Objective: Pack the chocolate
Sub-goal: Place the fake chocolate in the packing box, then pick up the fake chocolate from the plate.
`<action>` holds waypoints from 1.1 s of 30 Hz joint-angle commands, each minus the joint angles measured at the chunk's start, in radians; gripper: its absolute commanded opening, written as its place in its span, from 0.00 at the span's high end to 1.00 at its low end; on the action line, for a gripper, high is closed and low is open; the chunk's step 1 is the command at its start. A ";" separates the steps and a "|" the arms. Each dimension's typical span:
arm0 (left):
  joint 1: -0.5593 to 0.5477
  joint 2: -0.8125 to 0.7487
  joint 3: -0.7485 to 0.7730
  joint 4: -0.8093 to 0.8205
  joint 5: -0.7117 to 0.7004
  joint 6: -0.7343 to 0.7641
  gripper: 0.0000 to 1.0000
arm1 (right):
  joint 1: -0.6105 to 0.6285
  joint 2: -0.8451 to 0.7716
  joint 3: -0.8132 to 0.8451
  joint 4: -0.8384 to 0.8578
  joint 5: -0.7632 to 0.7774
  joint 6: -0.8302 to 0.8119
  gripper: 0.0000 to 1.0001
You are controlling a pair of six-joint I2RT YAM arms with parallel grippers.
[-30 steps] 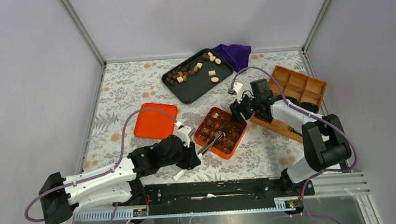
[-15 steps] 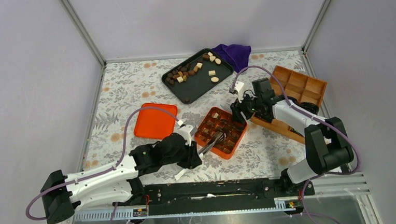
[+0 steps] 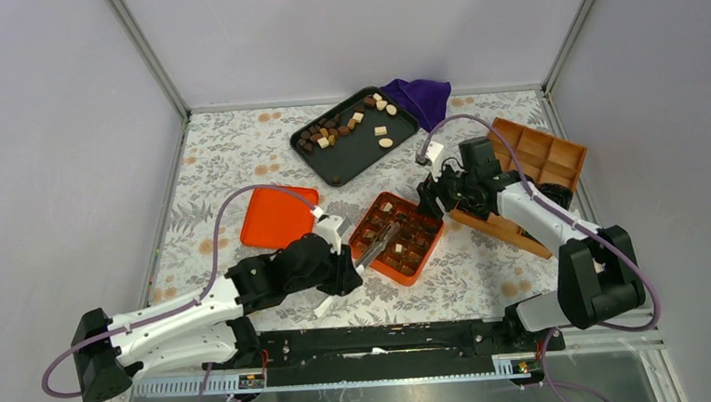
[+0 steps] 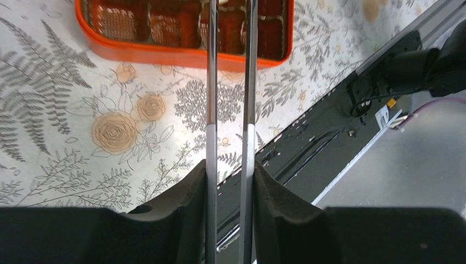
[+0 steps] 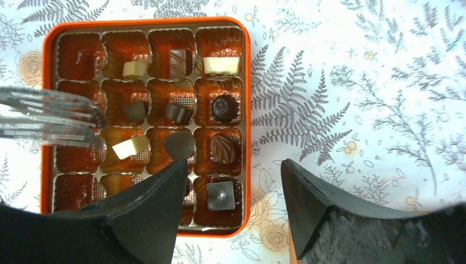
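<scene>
Cream chocolate bar [image 5: 131,147] lies slantwise in orange box [image 5: 246,110].

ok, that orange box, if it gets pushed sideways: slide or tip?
Likely slides rather than tips: the orange box is low and wide, lying flat on the tablecloth. Probably light, since its walls look thin and several cells are empty. The chocolates sit loose in their cells, so a sharp shove may jostle them.

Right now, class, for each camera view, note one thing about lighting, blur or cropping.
Top external: soft, even light, faint shadows, chocolate tiny. Left wrist: orange box cropped at the top edge, fingers dark. Right wrist: tongs blurred and see-through, box liner glossy.
</scene>
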 commanded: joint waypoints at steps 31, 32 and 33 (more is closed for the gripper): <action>0.728 0.972 1.083 -0.294 0.137 0.580 0.61 | -0.111 -0.161 0.103 -0.128 -0.222 0.025 0.26; 0.731 1.002 1.117 -0.299 0.138 0.582 0.61 | -0.111 -0.162 0.103 -0.129 -0.220 0.023 0.26; 0.734 1.034 1.150 -0.303 0.138 0.582 0.61 | -0.111 -0.162 0.103 -0.130 -0.219 0.021 0.26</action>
